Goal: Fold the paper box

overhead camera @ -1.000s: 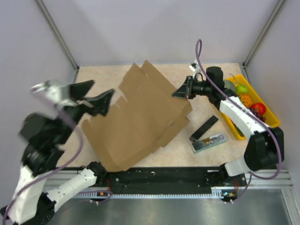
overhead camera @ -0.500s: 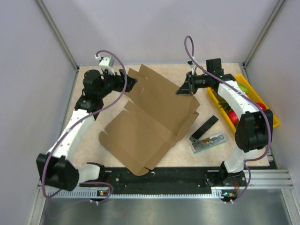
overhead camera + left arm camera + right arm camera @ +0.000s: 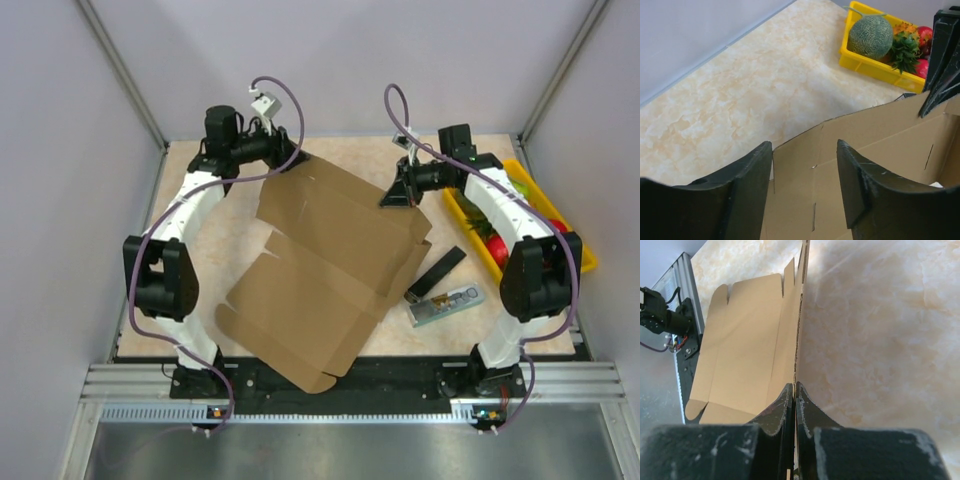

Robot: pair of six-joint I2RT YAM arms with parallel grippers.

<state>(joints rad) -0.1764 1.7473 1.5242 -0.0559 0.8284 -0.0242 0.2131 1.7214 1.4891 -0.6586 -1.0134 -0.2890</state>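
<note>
The right gripper (image 3: pixel 795 387) is pressed together, pinching the thin raised edge of the paper box (image 3: pixel 745 340) between its fingers. From above, this gripper (image 3: pixel 392 195) holds the box's right-hand far corner, lifted well off the table (image 3: pixel 350 152). The left gripper (image 3: pixel 804 150) has its fingers spread, one on each side of a notched edge of the box (image 3: pixel 865 140); whether either finger touches the card I cannot tell. In the overhead view this gripper (image 3: pixel 290 158) sits at the box's far left corner, close to the table's far edge. The box (image 3: pixel 330 260) is an unfolded brown sheet lying slantwise across the middle of the table, its lowest corner reaching the near edge. Along the right edge stands a yellow tray (image 3: pixel 585 255) of fruit. Between tray and box lie a black strip (image 3: pixel 440 270) and a small grey tool (image 3: pixel 447 303)
</note>
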